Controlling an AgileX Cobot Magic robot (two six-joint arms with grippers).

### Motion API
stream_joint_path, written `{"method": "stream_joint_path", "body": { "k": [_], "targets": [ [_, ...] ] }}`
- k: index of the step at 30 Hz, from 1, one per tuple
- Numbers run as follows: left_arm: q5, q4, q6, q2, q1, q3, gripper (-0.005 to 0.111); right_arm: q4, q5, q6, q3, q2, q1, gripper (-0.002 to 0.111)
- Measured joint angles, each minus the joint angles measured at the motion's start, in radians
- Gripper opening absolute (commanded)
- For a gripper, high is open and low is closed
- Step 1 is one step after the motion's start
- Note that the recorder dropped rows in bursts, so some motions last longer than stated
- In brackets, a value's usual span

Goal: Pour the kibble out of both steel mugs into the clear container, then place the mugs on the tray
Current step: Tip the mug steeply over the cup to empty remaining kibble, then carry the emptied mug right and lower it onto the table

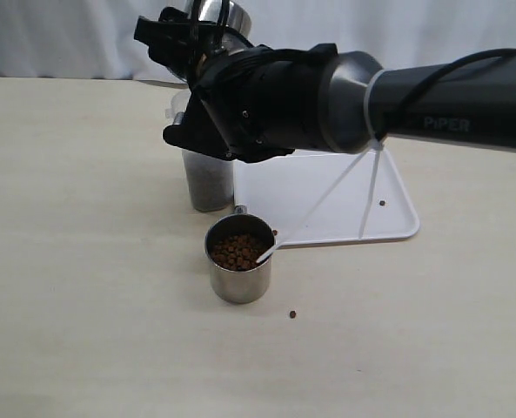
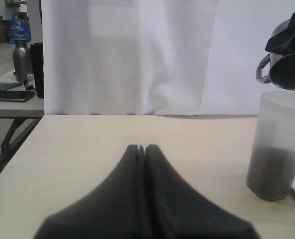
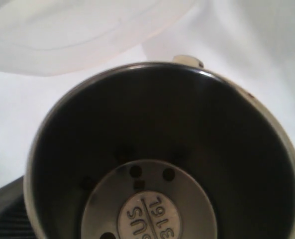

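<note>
Table scene: right hand grips a tipped steel mug over the clear container, left hand clenched empty, second mug of kibble beside tray; misaligned mouth could scatter pellets.

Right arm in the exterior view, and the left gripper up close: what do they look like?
The right arm is a round dark grey tube with a pale ring, grey PiPER lettering, a black cable along it and thin white strips hanging. The left gripper has two matte black fingers tapering to blunt tips.
</note>
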Motion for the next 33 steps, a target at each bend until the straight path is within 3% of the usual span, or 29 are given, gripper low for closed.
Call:
{"method": "stream_joint_path", "body": {
  "k": [15,19,22,33],
  "targets": [
    [0.000,0.000,0.000,0.000,0.000,0.000,0.000,0.000,-0.002,-0.057,0.000,0.000,0.000,0.005],
    [0.000,0.000,0.000,0.000,0.000,0.000,0.000,0.000,0.022,0.241,0.000,0.000,0.001,0.005],
    [0.000,0.000,0.000,0.000,0.000,0.000,0.000,-0.002,0.108,0.575,0.000,0.000,0.001,0.005],
    [0.000,0.000,0.000,0.000,0.000,0.000,0.000,0.002,0.325,1.239,0.000,0.000,-0.001,0.005]
  ]
}}
